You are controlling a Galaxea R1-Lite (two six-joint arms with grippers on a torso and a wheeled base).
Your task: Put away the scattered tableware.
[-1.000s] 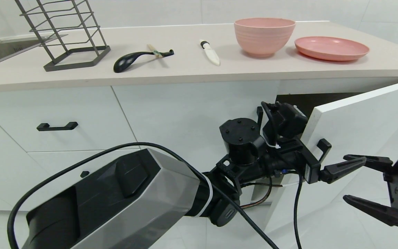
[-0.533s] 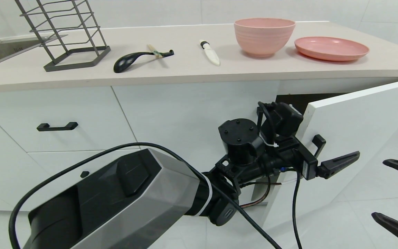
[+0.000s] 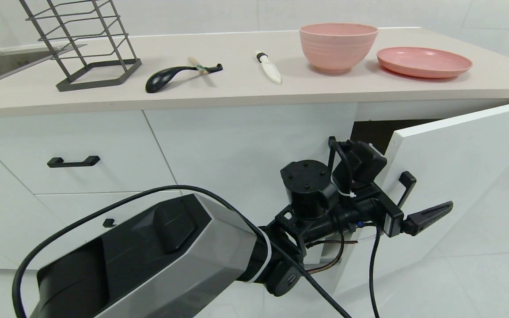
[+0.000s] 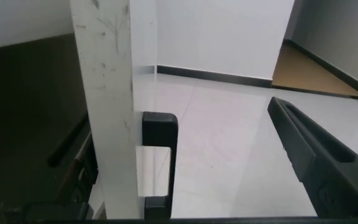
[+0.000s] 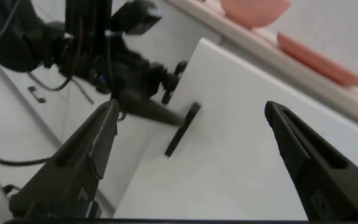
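Slip risk, we judge: left end effector [image 3: 415, 211] spread by door handle [image 3: 407, 185], unclamped; right end effector [image 5: 191, 112] spread too.

Soft, bright light is falling from above on the counter [image 3: 237, 90], and the bowl [image 3: 338, 46] and plate [image 3: 423, 62] are casting only faint, short shadows. The counter's near edge is bowing toward the left and right of the head view. The cupboard [image 4: 23, 124] is lying in deep shade beside the door [image 4: 104, 93], while the floor [image 4: 229, 137] is gleaming pale with glare.
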